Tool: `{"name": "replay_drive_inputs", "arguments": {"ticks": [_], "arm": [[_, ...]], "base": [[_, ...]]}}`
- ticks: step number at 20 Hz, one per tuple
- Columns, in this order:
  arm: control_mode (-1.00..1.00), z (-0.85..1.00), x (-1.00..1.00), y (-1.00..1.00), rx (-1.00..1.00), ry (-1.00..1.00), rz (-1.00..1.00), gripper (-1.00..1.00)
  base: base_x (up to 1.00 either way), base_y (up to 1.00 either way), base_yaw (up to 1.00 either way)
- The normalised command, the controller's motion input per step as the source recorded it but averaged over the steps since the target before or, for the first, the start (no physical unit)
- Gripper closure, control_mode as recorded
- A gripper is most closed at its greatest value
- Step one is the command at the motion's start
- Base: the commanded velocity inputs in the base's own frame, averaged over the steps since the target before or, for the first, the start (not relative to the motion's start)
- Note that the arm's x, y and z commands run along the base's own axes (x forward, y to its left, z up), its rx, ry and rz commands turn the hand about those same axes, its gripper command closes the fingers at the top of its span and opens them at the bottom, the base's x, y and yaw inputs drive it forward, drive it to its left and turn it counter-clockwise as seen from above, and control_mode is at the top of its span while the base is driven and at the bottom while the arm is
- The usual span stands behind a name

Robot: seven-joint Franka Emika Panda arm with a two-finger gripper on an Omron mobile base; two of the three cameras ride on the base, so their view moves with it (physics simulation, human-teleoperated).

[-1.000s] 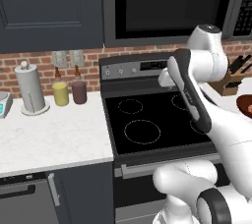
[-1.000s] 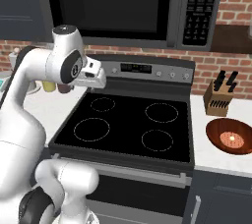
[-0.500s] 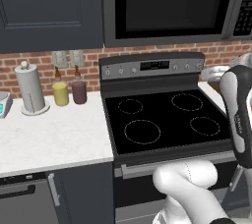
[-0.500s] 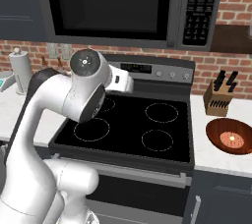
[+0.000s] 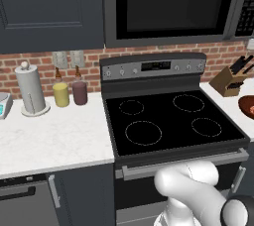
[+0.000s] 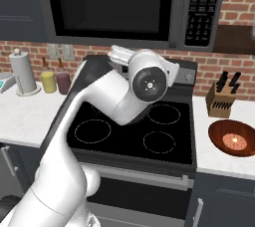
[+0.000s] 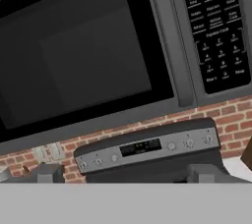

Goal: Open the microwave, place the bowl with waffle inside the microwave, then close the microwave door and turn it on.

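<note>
The microwave (image 6: 112, 7) hangs above the stove with its door (image 7: 83, 56) shut, a vertical handle (image 7: 173, 36) along the door's right side and the button panel (image 7: 214, 26) right of that. The reddish-brown bowl (image 6: 235, 140) sits on the counter right of the stove, with the orange waffle (image 6: 235, 142) inside it. The bowl's rim (image 5: 247, 106) also shows at the right edge of the left base view. My gripper (image 7: 127, 174) is open with nothing between its fingertips (image 7: 49, 173). It faces the microwave front from below and stands apart from it. My wrist (image 6: 147, 82) hovers over the stove.
The black stove top (image 5: 168, 121) with its control panel (image 7: 147, 147) lies under the microwave. A knife block (image 6: 222, 99) stands behind the bowl. On the left counter stand a paper towel roll (image 5: 31, 91) and two jars (image 5: 69, 93). Dark cabinets (image 5: 44, 7) hang at upper left.
My arm has swung from the left of the stove to the right and up, turning the hand toward the microwave. Its upper part has moved out of the left base view. Bowl and door have not moved.
</note>
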Motion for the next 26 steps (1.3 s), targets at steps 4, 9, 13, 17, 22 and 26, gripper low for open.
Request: {"name": "replay_drive_inputs", "arguments": {"ticks": [4, 9, 13, 17, 22, 26], "arm": [[-1.00, 0.52, 0.10, -0.27, 0.02, -0.20, -0.07, -1.00], [-1.00, 0.00, 0.20, 0.00, 0.00, 0.08, 0.00, -1.00], [-1.00, 0.00, 0.20, 0.00, -0.01, 0.08, 0.02, -1.00], [-1.00, 0.00, 0.21, 0.00, 0.00, 0.07, 0.04, -1.00], [-1.00, 0.00, 0.32, 0.00, 0.00, 0.01, 0.00, -1.00], [-1.00, 0.00, 0.31, -0.02, 0.00, 0.00, 0.00, -1.00]], "base": [[0.00, 0.00, 0.00], [0.00, 0.00, 0.00], [0.00, 0.00, 0.00], [0.00, 0.00, 0.00], [0.00, 0.00, 0.00], [0.00, 0.00, 0.00]]}}
